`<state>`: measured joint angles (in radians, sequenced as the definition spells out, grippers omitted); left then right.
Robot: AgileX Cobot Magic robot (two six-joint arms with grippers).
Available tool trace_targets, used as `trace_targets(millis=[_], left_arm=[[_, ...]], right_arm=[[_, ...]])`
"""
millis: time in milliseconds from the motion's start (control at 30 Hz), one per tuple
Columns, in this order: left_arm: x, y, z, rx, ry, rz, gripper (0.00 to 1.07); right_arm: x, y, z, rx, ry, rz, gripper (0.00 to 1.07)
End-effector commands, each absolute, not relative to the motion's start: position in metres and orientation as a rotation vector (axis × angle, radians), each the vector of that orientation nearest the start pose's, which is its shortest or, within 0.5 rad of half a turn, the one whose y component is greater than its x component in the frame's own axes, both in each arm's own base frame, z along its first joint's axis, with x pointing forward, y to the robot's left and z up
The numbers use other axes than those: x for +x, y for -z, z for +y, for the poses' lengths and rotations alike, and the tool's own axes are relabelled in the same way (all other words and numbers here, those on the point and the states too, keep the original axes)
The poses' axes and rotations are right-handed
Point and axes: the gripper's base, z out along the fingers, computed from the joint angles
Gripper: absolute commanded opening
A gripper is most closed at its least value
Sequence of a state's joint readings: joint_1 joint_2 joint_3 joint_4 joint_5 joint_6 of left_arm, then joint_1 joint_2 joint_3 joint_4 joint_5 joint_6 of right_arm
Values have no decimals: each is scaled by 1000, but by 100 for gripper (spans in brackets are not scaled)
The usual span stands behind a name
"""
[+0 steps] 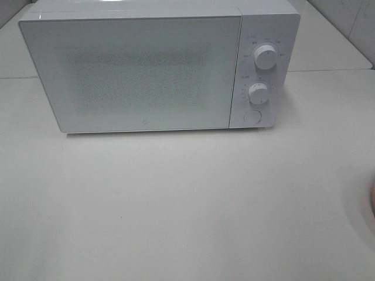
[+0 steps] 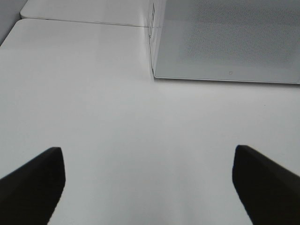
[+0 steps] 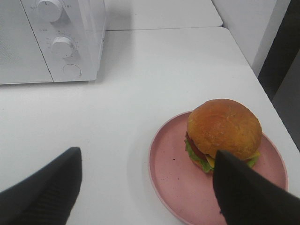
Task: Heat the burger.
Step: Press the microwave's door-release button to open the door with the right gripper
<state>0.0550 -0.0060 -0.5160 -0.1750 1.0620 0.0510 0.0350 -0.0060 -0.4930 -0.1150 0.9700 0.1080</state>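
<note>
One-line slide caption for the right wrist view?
Open right gripper hovers near a golden-brown burger on a round pink plate, white microwave beyond.

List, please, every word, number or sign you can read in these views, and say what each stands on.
Nothing can be read for certain.
Markings around the upper dial of the microwave: too small and blurred to read.
Markings around the lower dial: likewise unreadable.
Small mark low on its front: too small to read.
The burger and pink plate: no lettering visible.
</note>
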Motion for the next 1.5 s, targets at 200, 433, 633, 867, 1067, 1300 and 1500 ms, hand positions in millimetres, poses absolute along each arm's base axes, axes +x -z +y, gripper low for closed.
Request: trace_targets(millis=[200,433,633,867,1067,1300,1500], left_arm=[[-10,-282,-15,10,148,2005,88],[-10,-282,-15,10,148,2005,88],[-10,-282,-15,10,148,2005,88],[-10,-282,-15,10,148,2005,88],[-10,-282,-15,10,148,2005,88],[-10,-282,-15,10,148,2005,88],[-10,-282,-15,10,148,2005,88]], right_arm=[[-5,-283,-9,72,43,1915,74],[-6,-284,-9,72,42,1912,74],[-3,-294,-9,69,40,1886,74],[20,-304,-8,56,42,1920,74],[40,-309,-6,43,40,1924,74],[60,-309,-5,32,40,1952,74],[83,-311,-3,14,40,1945,74]])
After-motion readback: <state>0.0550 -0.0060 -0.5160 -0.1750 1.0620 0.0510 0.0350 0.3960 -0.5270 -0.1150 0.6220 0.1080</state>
